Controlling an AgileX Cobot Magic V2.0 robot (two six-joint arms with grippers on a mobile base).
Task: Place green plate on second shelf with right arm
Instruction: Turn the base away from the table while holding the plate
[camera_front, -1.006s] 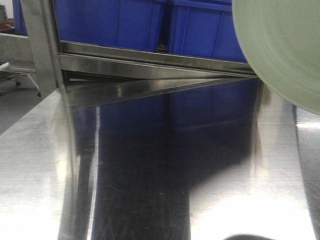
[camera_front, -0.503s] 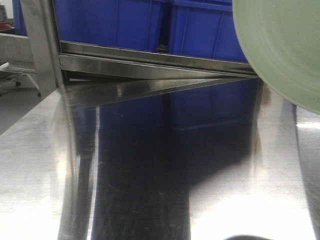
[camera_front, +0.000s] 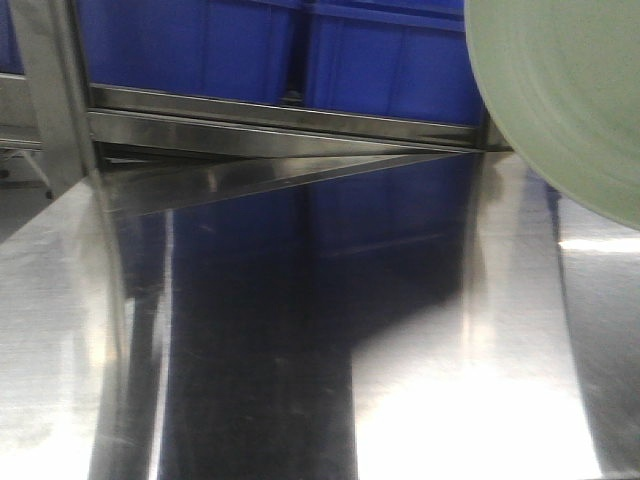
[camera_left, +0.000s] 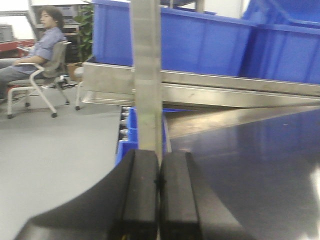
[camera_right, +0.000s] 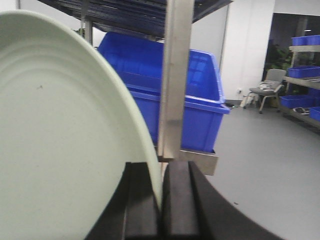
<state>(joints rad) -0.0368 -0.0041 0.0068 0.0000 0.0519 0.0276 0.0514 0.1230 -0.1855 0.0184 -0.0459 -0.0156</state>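
Two blue bins (camera_front: 200, 45) stand side by side behind the shiny steel surface (camera_front: 470, 400) in the front view, where one green plate (camera_front: 565, 100) fills the upper right corner. Only the right wrist view shows the right claw (camera_right: 160, 175) pinching the plate's rim. The plate is tilted on edge, pale sage, matte and faintly ringed. The left claw (camera_left: 159, 160) is pressed together, empty, and its view alone shows a seated person (camera_left: 42, 45).

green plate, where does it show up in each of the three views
Exterior front-facing: the green plate fills the upper right corner, cut by the frame.
Left wrist: not in it; only the shut left gripper, at the bottom.
Right wrist: fills the left half, rim pinched in the right gripper at bottom centre.
Shared landmark: the blue bins on the steel shelf, in all three.
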